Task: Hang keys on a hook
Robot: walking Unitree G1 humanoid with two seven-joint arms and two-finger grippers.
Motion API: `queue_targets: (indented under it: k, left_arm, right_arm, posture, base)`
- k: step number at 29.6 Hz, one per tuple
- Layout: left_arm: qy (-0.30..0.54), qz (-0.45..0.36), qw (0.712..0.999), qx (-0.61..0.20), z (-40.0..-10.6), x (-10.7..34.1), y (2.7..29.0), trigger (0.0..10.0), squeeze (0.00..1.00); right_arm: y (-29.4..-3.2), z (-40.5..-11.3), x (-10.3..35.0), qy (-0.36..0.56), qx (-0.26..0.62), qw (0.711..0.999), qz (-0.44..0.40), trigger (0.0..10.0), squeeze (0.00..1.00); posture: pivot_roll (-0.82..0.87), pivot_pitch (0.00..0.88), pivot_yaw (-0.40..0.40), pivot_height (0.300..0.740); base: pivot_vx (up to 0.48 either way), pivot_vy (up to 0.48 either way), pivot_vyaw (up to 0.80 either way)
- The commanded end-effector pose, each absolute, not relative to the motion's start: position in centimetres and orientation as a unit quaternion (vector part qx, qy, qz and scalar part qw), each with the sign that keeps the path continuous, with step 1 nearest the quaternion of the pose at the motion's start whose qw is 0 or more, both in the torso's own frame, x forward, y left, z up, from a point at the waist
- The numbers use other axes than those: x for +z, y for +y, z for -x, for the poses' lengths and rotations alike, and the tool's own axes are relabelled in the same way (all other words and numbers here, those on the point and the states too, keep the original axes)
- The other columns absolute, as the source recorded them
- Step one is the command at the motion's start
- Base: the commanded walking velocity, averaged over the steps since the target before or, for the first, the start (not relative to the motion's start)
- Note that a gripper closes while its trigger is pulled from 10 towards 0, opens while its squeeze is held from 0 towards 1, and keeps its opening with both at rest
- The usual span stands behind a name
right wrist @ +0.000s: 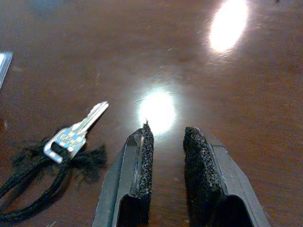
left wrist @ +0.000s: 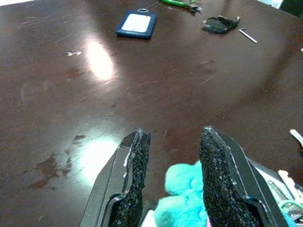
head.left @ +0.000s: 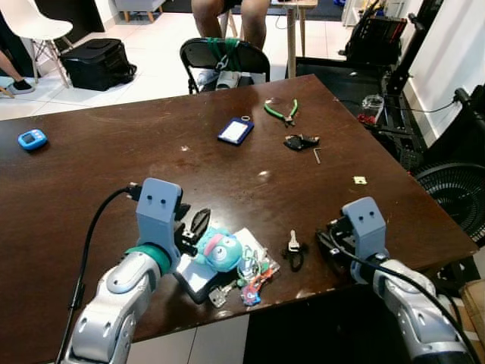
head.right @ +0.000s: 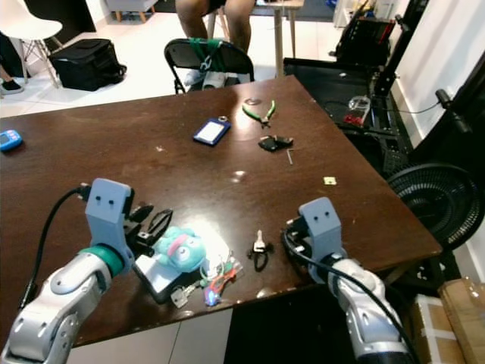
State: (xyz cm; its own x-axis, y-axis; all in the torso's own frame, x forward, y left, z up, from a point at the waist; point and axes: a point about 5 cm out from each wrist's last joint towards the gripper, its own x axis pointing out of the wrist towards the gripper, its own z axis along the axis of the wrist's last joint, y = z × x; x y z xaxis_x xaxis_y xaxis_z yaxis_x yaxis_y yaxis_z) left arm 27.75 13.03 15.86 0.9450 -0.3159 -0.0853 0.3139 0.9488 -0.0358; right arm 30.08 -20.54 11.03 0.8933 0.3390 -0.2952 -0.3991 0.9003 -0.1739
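A single silver key [head.left: 293, 243] on a black cord loop [right wrist: 28, 184] lies near the table's front edge. My right gripper [head.left: 330, 241] is moving just right of it, open, with only bare table between its fingers [right wrist: 142, 156]. Left of the key, a turquoise plush toy [head.left: 220, 250] lies on a small black and white box [head.left: 195, 282], beside a bunch of colourful keys [head.left: 253, 277]. My left gripper [head.left: 194, 226] is open at the toy's far left side. In the left wrist view the toy's fur [left wrist: 182, 189] sits low between the two pads.
Farther back on the brown table [head.left: 114, 167] lie a blue card holder [head.left: 236, 130], green pliers [head.left: 282, 112], a black key fob [head.left: 301, 141], an Allen key [head.left: 317, 155] and a blue gadget [head.left: 32, 139]. A folding chair [head.left: 223, 54] and a seated person stand beyond; a fan [head.left: 455, 199] stands right.
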Motion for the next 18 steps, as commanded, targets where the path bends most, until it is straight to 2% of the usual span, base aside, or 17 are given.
queue_targets:
  k: [1, 10, 13, 18]
  left_arm:
    - [0.062, 0.012, 0.987, -0.149, -27.3, 15.3, 13.6, 10.0, 0.0]
    - [0.067, 0.012, 0.987, -0.148, -27.1, 15.0, 13.6, 10.0, 0.0]
    - [0.07, 0.011, 0.986, -0.151, -27.2, 15.0, 13.5, 10.0, 0.0]
    - [0.071, 0.01, 0.986, -0.151, -27.2, 14.9, 13.6, 10.0, 0.0]
  right_arm:
    - [-19.7, -29.5, 9.8, 0.15, 0.231, 0.952, 0.134, 10.0, 0.0]
    - [-20.0, -28.4, 9.3, 0.157, 0.246, 0.946, 0.138, 10.0, 0.0]
    - [-20.8, -27.2, 9.1, 0.153, 0.25, 0.948, 0.123, 10.0, 0.0]
    - [-21.5, -26.8, 8.9, 0.151, 0.246, 0.95, 0.12, 10.0, 0.0]
  posture:
    - [-0.13, 0.063, 0.127, 0.74]
    - [-0.14, 0.069, 0.128, 0.74]
    - [-0.14, 0.076, 0.132, 0.74]
    - [-0.14, 0.075, 0.134, 0.74]
  base:
    - [0.0, 0.0, 0.0]
    - [0.0, 0.0, 0.0]
    - [0.0, 0.0, 0.0]
    - [0.0, 0.0, 0.0]
